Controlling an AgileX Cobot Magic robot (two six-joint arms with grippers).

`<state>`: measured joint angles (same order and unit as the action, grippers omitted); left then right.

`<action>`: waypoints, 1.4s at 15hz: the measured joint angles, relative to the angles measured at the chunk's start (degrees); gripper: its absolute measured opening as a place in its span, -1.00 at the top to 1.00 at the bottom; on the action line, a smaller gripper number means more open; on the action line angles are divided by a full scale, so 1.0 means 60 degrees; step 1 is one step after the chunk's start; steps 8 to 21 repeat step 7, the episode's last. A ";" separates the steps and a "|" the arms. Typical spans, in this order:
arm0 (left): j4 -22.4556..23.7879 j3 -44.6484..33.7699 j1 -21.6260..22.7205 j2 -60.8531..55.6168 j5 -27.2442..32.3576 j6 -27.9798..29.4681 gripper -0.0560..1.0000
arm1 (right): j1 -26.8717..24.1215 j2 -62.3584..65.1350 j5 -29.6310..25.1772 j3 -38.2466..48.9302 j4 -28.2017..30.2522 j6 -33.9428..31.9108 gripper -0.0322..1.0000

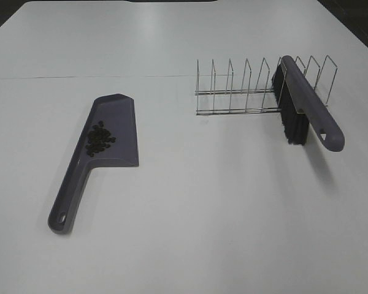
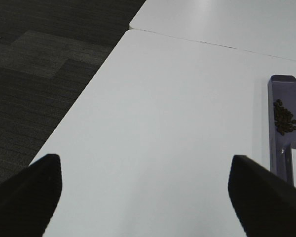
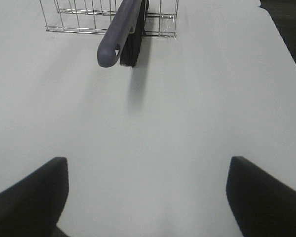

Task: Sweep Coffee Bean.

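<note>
A: So, where do things stand, working outward from the dustpan?

B: Nearest the camera is the purple-grey plastic dustpan [image 1: 104,147], lying flat on the white table [image 1: 221,220] with its long handle pointing toward the near edge. The coffee bean [image 1: 99,140] pile, a loose cluster of tiny dark oval beans, sits inside the dustpan's tray, toward the handle end. I see no stray beans on the table around it.

A: And further back?

B: Well to the right of the dustpan and a little farther away, the purple-handled brush with black bristles [image 1: 302,110] rests slotted in the thin silver wire rack [image 1: 245,89], handle sloping down toward the near side.

A: The grippers?

B: Neither appears in the high view. The left gripper [image 2: 143,197] has its dark fingers spread wide with only bare table between them; the dustpan lies off to one side of it, untouched. The right gripper [image 3: 148,197] is also parted, nothing held, and faces the brush from well apart.

A: So which step is this?

B: My judgement: the sweeping looks done, since the beans are in the tray and the brush is parked. If anything remains, it calls for the left gripper to take the dustpan handle and lift level, so the beans don't roll off the open lip.
</note>
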<state>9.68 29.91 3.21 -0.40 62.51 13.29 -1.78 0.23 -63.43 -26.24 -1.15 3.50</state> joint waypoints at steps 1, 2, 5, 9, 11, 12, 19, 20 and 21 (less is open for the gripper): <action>0.0000 0.0000 0.0000 0.0000 0.0000 0.0000 -0.69 | 0.0000 0.0000 0.0000 0.0000 0.0000 0.0000 -0.54; 0.0000 0.0000 0.0000 0.0000 0.0000 0.0000 -0.69 | 0.0000 0.0000 0.0000 0.0000 0.0000 0.0000 -0.54; 0.0000 0.0000 0.0000 0.0000 0.0000 0.0000 -0.69 | 0.0000 0.0000 0.0000 0.0000 0.0000 0.0000 -0.54; 0.0000 0.0000 0.0000 0.0000 0.0000 0.0000 -0.69 | 0.0000 0.0000 0.0000 0.0000 0.0000 0.0000 -0.54; 0.0000 0.0000 0.0000 0.0000 0.0000 0.0000 -0.69 | 0.0000 0.0000 0.0000 0.0000 0.0000 0.0000 -0.54; 0.0000 0.0000 0.0000 0.0000 0.0000 0.0000 -0.69 | 0.0000 0.0000 0.0000 0.0000 0.0000 0.0000 -0.54; 0.0000 0.0000 0.0000 0.0000 0.0000 0.0000 -0.69 | 0.0000 0.0000 0.0000 0.0000 0.0000 0.0000 -0.54; 0.0000 0.0000 0.0000 0.0000 0.0000 0.0000 -0.69 | 0.0000 0.0000 0.0000 0.0000 0.0000 0.0000 -0.54; 0.0000 0.0000 0.0000 0.0000 0.0000 0.0000 -0.69 | 0.0000 0.0000 0.0000 0.0000 0.0000 0.0000 -0.54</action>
